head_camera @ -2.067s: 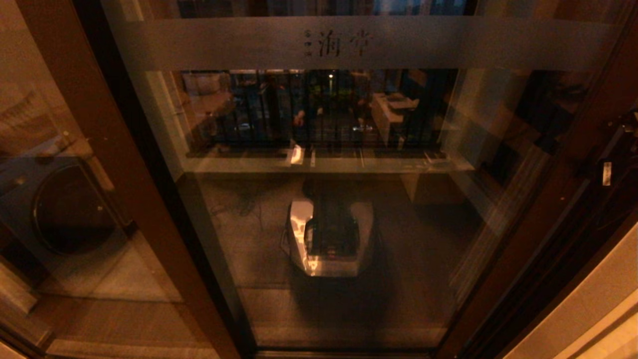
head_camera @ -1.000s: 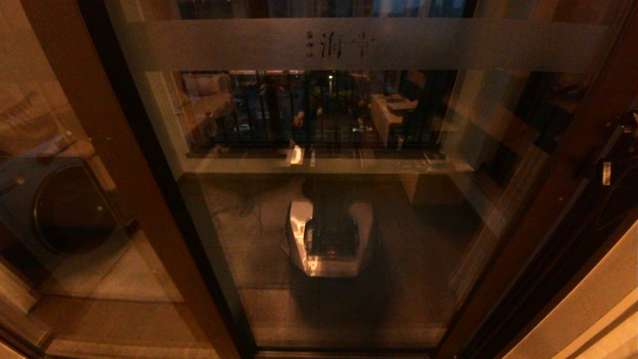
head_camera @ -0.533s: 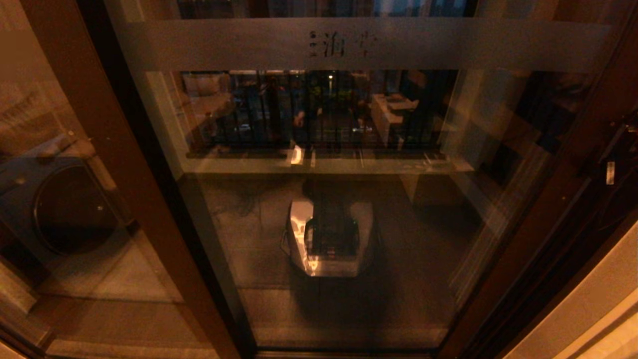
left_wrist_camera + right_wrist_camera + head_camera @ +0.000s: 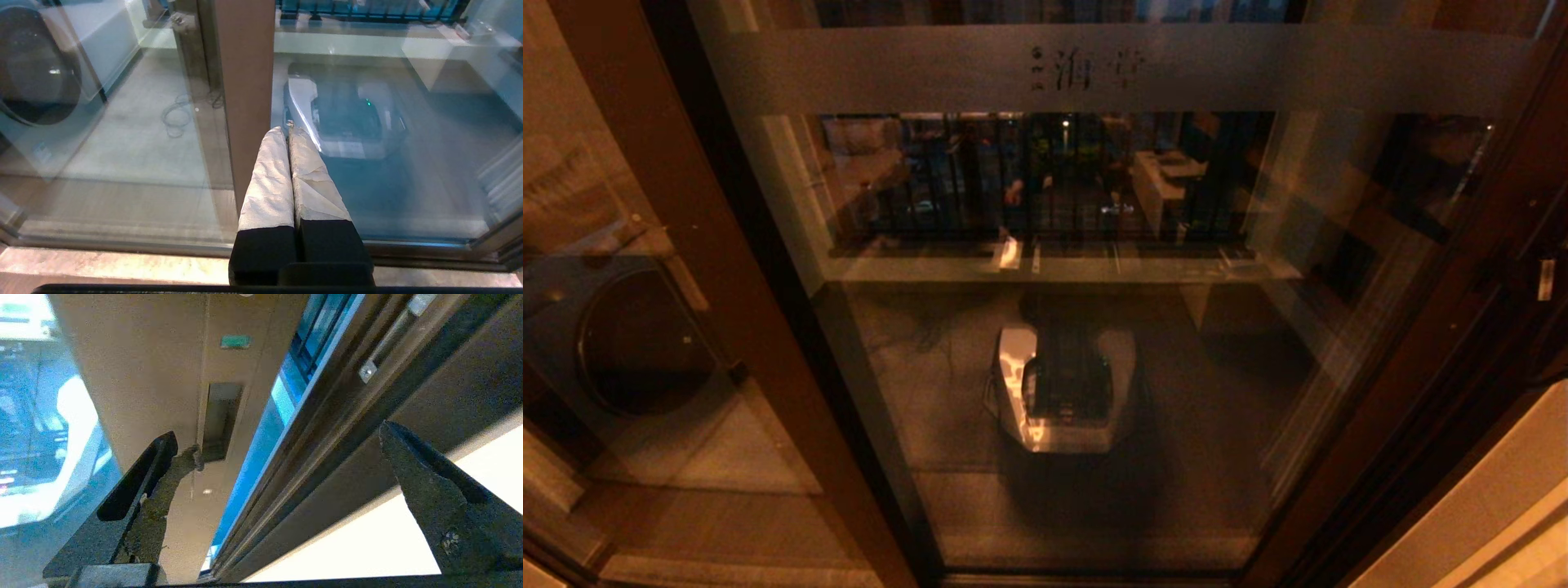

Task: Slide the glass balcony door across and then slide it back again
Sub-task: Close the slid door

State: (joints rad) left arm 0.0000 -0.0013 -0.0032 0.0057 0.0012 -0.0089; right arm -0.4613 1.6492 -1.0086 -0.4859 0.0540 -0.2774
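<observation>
Evidently the right gripper (image 4: 282,453) straddles the glass balcony door (image 4: 1078,327) stile by its handle (image 4: 218,420), fingers spread, one fingertip at the recess to push; left gripper (image 4: 288,130), fingers together, idles near the opposite stile.

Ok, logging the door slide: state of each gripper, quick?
Left gripper: shut, holding nothing.
Right gripper: open, astride the glass balcony door edge.

Beyond the glass, a washing machine (image 4: 629,343) with a dark round door stands at the left of the balcony floor (image 4: 931,425). A loose cable (image 4: 175,118) lies coiled on that floor. Dark railings (image 4: 1045,171) run above a pale ledge (image 4: 1054,268).
</observation>
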